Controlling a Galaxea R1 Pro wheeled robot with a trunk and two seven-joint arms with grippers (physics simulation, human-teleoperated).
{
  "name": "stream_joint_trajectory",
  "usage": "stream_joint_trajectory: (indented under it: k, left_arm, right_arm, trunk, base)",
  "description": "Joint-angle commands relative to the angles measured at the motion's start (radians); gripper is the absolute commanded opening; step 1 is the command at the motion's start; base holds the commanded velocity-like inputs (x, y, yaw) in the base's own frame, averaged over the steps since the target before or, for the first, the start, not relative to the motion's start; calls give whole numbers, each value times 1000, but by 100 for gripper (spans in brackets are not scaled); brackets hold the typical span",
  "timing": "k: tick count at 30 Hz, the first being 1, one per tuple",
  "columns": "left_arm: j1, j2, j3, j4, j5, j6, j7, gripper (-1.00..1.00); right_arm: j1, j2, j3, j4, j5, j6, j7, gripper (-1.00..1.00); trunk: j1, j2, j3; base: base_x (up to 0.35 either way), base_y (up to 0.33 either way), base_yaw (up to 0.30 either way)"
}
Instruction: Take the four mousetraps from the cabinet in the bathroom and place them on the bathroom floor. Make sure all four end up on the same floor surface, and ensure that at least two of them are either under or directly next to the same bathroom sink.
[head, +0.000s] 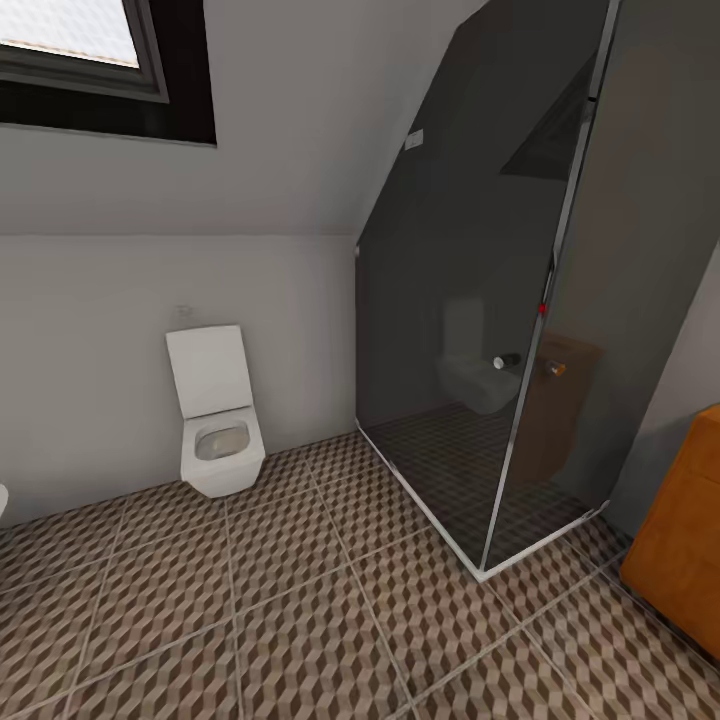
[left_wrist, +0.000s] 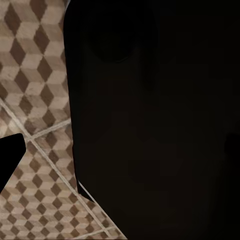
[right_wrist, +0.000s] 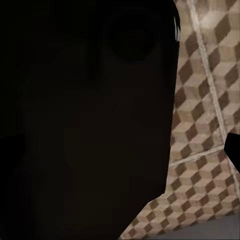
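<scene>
While grippers' opening can't be told from dark wrist views, white toilet (head: 214, 410) at 9 o'clock, dark glass shower (head: 490, 330) centre, cabinet (head: 683, 540) corner at 4 o'clock, cube-pattern bathroom floor (head: 300, 620).

No readable text, labels, numbers anywhere.

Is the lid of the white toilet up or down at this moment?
Up. In the head view the toilet has its rectangular lid standing upright against the wall, and the open bowl shows below it.
</scene>
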Motion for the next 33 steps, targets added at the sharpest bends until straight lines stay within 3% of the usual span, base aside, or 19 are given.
stream_joint_trajectory:
  k: [1, 4, 9, 13, 33]
  left_arm:
    - [0, 0, 0, 0, 0, 0, 0, 100]
    - [6, -3, 1, 2, 0, -2, -2, 100]
    - [5, -5, 2, 0, 1, -2, -5, 100]
    - [4, -3, 3, -1, 1, -2, -8, 100]
    - [3, -1, 5, -6, 0, -2, -9, 100]
  right_arm:
    - [0, 0, 0, 0, 0, 0, 0, 100]
    - [-2, 15, 2, -9, 3, 8, 1, 100]
    - [-2, 18, 2, -10, 3, 8, 1, 100]
    - [-8, 41, 3, -30, 2, -2, -1, 100]
    - [-11, 46, 2, -41, -1, -53, -2, 100]
  trunk:
    - [0, -1, -1]
    - [0, -1, -1]
    - [0, -1, -1]
    - [0, -1, -1]
    - [0, -1, -1]
  base:
    - [0, 0, 0]
    - [0, 0, 0]
    - [0, 0, 0]
    - [0, 0, 0]
    - [0, 0, 0]
